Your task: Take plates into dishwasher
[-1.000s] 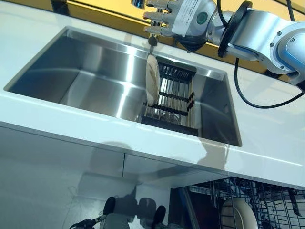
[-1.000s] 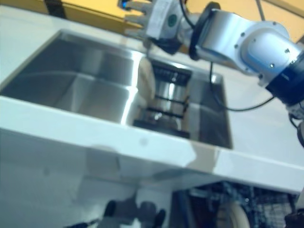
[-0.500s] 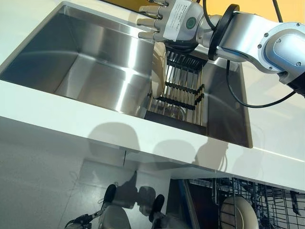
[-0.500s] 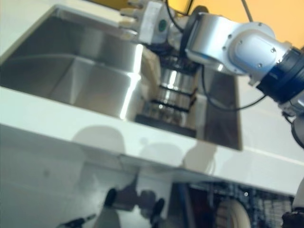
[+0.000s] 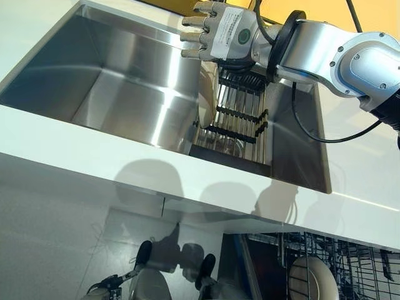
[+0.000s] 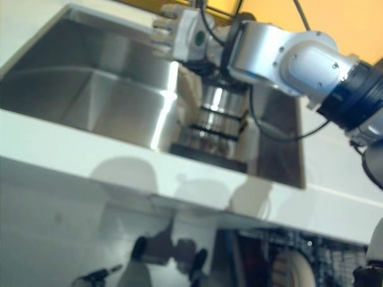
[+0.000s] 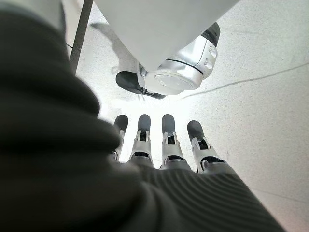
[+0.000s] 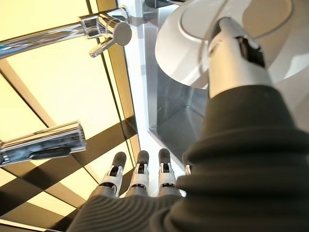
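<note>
Plate (image 5: 204,100) stands on edge in the sink rack (image 5: 237,119), right under your right robot hand (image 5: 215,31), at its 6 o'clock. Thumb is still short of the plate while the fingers stay straight, so not gripping yet. Left robot hand (image 7: 164,145) hangs relaxed.

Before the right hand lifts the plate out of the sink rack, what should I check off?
1. Right hand at the plate: not yet, thumb still short of its face.
2. Fingers closed round the rim: not ok, they are straight.
3. Plate upright in the rack: ok.
4. Left hand out of the way: ok, open over the floor.
5. Dishwasher basket open below: ok, one plate inside.
6. Free slot there: cannot tell.
</note>
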{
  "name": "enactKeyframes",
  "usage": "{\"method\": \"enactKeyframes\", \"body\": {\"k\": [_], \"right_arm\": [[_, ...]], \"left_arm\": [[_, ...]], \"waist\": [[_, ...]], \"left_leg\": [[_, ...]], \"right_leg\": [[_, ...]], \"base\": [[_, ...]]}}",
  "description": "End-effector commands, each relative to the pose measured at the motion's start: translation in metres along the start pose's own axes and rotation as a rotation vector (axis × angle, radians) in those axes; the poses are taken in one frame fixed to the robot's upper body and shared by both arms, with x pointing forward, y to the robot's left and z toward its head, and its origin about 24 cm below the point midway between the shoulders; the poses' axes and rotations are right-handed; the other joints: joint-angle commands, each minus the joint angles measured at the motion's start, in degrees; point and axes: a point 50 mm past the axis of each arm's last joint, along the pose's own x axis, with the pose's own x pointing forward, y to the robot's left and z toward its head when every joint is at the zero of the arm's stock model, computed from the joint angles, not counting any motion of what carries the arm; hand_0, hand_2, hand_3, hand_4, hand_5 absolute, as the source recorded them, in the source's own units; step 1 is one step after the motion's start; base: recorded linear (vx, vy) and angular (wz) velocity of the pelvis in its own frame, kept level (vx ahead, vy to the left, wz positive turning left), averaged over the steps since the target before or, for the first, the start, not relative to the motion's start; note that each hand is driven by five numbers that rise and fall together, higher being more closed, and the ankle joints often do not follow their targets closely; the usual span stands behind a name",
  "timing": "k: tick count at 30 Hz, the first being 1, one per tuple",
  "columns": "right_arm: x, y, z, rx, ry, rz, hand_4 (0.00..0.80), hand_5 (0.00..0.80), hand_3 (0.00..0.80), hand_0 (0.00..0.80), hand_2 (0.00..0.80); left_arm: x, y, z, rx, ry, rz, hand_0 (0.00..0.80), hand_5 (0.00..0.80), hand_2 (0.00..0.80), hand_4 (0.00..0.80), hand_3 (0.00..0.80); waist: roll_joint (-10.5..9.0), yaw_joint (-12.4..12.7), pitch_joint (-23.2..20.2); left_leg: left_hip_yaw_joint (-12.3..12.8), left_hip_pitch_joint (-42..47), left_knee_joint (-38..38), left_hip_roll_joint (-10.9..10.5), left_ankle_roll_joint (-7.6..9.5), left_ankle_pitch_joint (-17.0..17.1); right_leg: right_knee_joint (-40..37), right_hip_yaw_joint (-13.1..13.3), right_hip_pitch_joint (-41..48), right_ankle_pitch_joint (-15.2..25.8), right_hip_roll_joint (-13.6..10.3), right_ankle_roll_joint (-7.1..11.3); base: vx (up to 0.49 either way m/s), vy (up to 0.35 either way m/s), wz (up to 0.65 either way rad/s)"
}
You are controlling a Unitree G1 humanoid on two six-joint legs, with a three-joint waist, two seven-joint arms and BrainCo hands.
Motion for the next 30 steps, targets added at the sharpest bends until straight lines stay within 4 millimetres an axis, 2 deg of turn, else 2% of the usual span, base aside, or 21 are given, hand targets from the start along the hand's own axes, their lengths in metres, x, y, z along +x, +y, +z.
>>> {"method": "enactKeyframes", "body": {"k": [1, 9, 18, 30], "right_arm": [[-0.01, -0.023, -0.041, -0.088, 0.164, -0.027, 0.0, 0.0, 0.0, 0.0, 0.0], [-0.01, -0.027, -0.036, -0.102, 0.139, -0.015, 0.0, 0.0, 0.0, 0.0, 0.0], [-0.008, -0.022, -0.036, -0.123, 0.137, 0.01, 0.0, 0.0, 0.0, 0.0, 0.0], [-0.006, -0.027, -0.03, -0.145, 0.115, 0.03, 0.0, 0.0, 0.0, 0.0, 0.0]], "left_arm": [[0.0, 0.007, 0.013, -0.048, -0.03, 0.009, 0.0, 0.0, 0.0, 0.0, 0.0], [0.0, 0.007, 0.008, -0.055, -0.023, 0.006, 0.0, 0.0, 0.0, 0.0, 0.0], [0.0, 0.014, 0.009, -0.053, -0.029, 0.023, 0.0, 0.0, 0.0, 0.0, 0.0], [-0.001, 0.019, 0.011, -0.064, -0.041, 0.035, 0.0, 0.0, 0.0, 0.0, 0.0]], "waist": [[-2.43, 1.7, 2.0], [-2.63, 2.0, 1.9], [-3.36, 2.4, 3.1], [-4.57, 2.7, 3.8]], "left_leg": [[0.3, -1.7, -1.2, -1.2, 2.7, 0.4], [0.2, -1.7, -1.2, -1.3, 2.8, 0.3], [-0.2, -2.2, -1.2, -1.4, 2.97, 0.4], [-0.4, -2.5, -1.2, -1.3, 3.12, 0.4]], "right_leg": [[-0.1, 0.7, 2.3, -0.7, -3.1, 5.54], [-0.1, 0.4, 2.5, -0.8, -3.2, 5.51], [-0.1, 0.3, 2.1, -0.6, -3.1, 5.65], [-0.1, 0.1, 2.0, -0.5, -2.8, 5.72]], "base": [[0.0, 0.0, 0.0], [0.0, 0.0, 0.0], [0.001, 0.0, 0.0], [0.005, -0.002, 0.01]]}}
